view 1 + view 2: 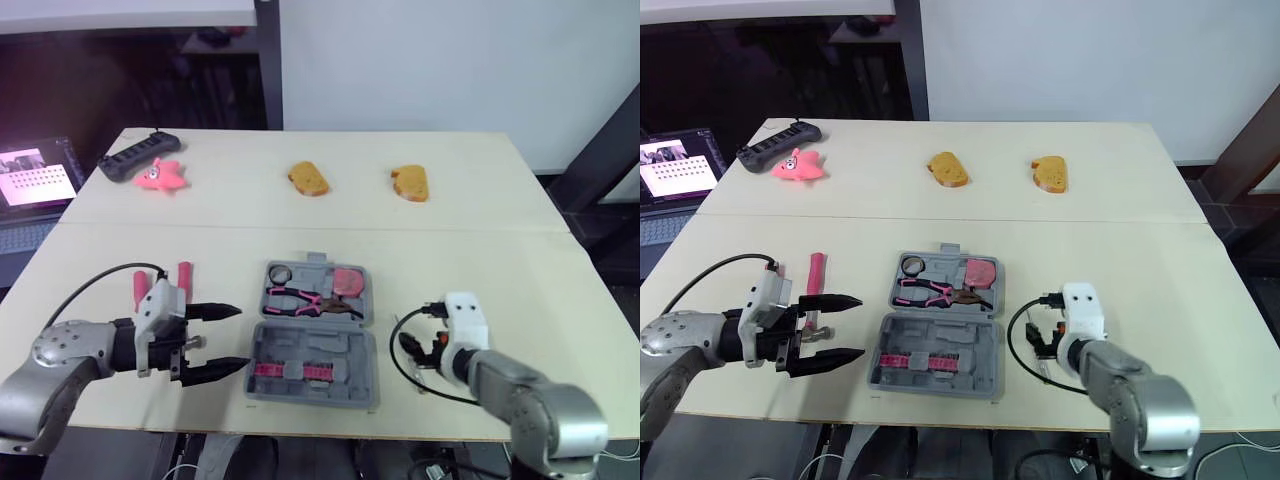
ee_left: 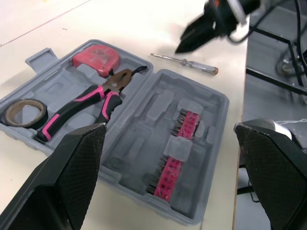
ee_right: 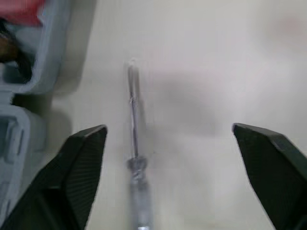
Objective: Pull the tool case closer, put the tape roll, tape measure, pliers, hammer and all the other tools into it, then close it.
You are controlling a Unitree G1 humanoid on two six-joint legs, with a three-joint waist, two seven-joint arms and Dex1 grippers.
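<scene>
Hovering fingers-apart over the screwdriver (image 3: 135, 163), right gripper (image 3: 169, 128) should pinch its thicker handle: light, stiff, likely rolls; left gripper (image 1: 240, 338) likewise spread.

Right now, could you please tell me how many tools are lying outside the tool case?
2. The hammer lies left of the tool case, by the left gripper; the screwdriver lies right of it, by the right gripper. Others may be hidden.
</scene>
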